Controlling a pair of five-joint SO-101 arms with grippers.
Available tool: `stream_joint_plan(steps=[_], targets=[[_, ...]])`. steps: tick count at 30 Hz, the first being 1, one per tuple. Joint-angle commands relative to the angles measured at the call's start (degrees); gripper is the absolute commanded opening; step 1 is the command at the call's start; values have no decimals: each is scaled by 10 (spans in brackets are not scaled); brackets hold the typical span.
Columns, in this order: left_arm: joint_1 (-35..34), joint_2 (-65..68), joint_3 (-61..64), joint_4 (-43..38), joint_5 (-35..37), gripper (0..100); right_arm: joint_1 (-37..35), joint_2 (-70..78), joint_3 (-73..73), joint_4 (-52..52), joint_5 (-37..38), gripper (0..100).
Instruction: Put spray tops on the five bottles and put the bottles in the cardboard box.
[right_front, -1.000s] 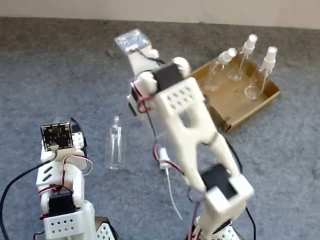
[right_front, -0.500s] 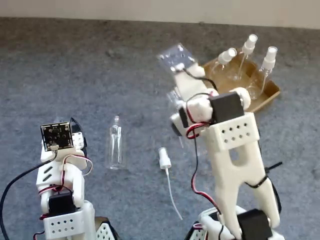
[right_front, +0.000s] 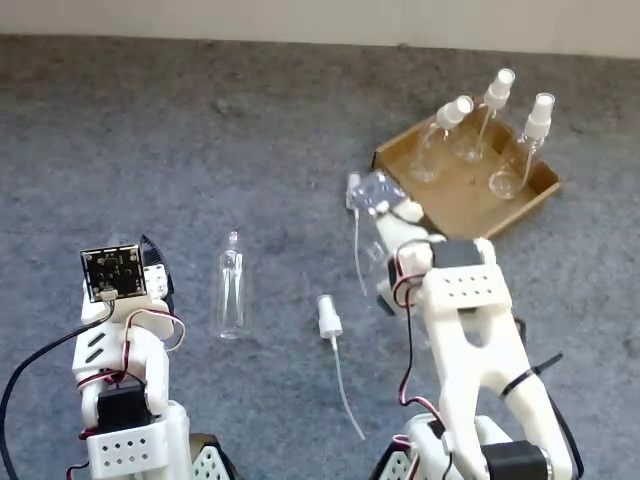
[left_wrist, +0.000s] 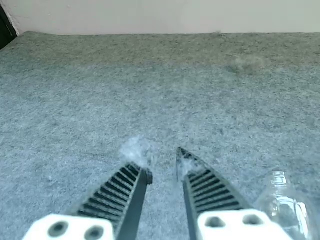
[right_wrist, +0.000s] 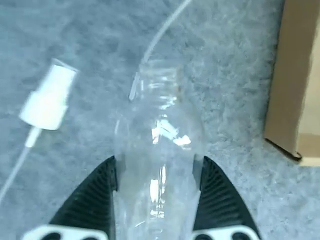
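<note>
R end effector (right_wrist: 155, 167) is clamped on a clear uncapped bottle (right_wrist: 159, 125), which is held just beside the cardboard box (right_front: 470, 205) edge. A loose spray top (right_wrist: 46, 102) is seen lying on the grey bench (right_front: 150, 130) next to it. 3 capped bottles (right_front: 437, 140) are stood in the box. L end effector (left_wrist: 162, 165) is set to a narrow gap, w/ a bare bottle (right_front: 230, 285) laid just beside it. A 2nd spray top (right_front: 327, 318) is laid near that bottle, not touching.
</note>
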Motion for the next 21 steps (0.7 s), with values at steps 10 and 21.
stream_joint_plan(steps=[10, 21], targets=[[14, -7, 8, -11, -4, 46, 10, -20, 124, -126, 9, 172], [14, -7, 8, -11, -4, 46, -29, -19, 123, -128, 7, 192]])
